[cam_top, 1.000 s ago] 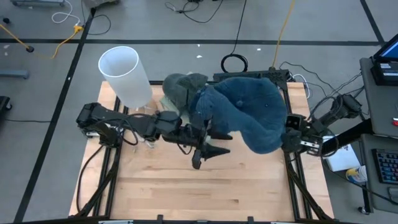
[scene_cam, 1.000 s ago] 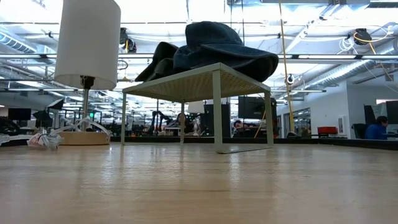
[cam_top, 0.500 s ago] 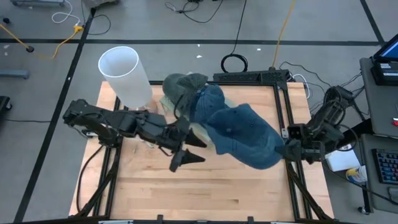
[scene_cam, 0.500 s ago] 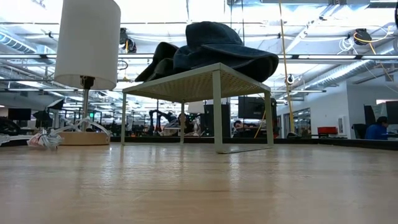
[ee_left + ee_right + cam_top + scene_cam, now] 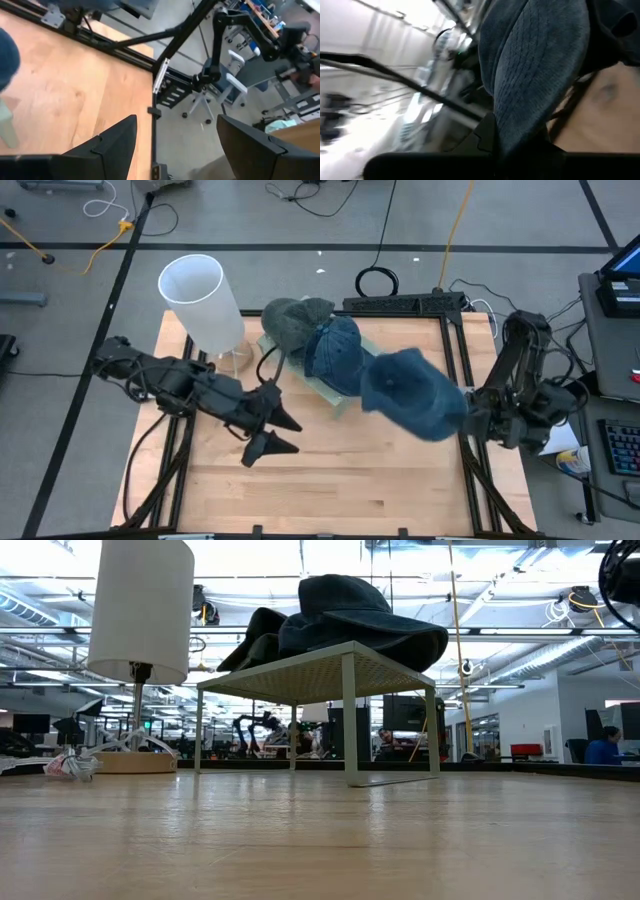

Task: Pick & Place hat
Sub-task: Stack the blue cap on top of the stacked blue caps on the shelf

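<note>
A blue hat (image 5: 412,392) is held clamped by its brim in the right gripper (image 5: 470,416), right of centre in the high view, lifted clear of the white mesh rack (image 5: 338,396). Two more hats (image 5: 318,343) lie on that rack. The left gripper (image 5: 272,432), lower left of centre, is spread and empty. Picking appears done; placing remains.

Blue hat (image 5: 412,392): lowered from above the rack (image 5: 338,402), now clear of it, beside it.
Left gripper (image 5: 272,434): backed away from rack, fingers spread wider.
</note>
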### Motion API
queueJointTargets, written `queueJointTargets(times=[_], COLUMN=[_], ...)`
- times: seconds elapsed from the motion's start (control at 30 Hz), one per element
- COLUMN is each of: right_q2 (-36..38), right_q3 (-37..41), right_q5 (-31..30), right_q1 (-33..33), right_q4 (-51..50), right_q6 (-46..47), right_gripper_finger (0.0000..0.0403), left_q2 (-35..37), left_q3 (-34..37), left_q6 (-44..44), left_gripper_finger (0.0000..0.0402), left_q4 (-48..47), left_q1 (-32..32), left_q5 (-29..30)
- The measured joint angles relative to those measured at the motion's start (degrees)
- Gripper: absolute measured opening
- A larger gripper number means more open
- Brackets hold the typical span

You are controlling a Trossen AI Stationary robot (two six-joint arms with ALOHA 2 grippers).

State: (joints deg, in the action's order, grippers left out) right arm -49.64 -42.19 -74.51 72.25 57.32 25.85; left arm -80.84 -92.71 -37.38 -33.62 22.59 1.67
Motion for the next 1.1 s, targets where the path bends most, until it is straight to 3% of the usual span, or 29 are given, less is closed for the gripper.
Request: queueJointTargets(times=[0.13,0.3,0.43,0.57,0.8,1.1], right_q2=[3.0,7.0,9.3,10.3,10.5,7.7], right_q3=[0.0,1.8,4.7,8.4,12.5,12.5], right_q5=[-5.2,-3.2,2.7,4.4,16.9,33.2], right_q1=[-1.3,-5.1,-8.8,-13.4,-23.6,-39.3], right_q4=[0.2,0.1,0.2,0.2,-1.0,-13.0], right_q6=[-9.5,-11.4,-6.4,0.0,10.3,31.3], right_gripper_finger=[0.0005,0.0004,0.0004,0.0004,0.0004,0.0004], left_q2=[0.2,0.1,0.1,0.4,0.3,0.3], left_q3=[0.0,0.0,0.0,0.0,0.0,0.0], left_q6=[-0.7,-0.7,-0.5,0.6,2.8,2.6], left_gripper_finger=[0.0274,0.0262,0.0258,0.0264,0.0271,0.0271], left_q4=[-1.8,-3.2,-4.0,-4.0,-4.5,-7.7], left_q1=[0.7,1.0,1.0,1.0,1.0,1.0], left_q5=[0.4,0.7,0.0,-0.6,-2.7,-6.5])
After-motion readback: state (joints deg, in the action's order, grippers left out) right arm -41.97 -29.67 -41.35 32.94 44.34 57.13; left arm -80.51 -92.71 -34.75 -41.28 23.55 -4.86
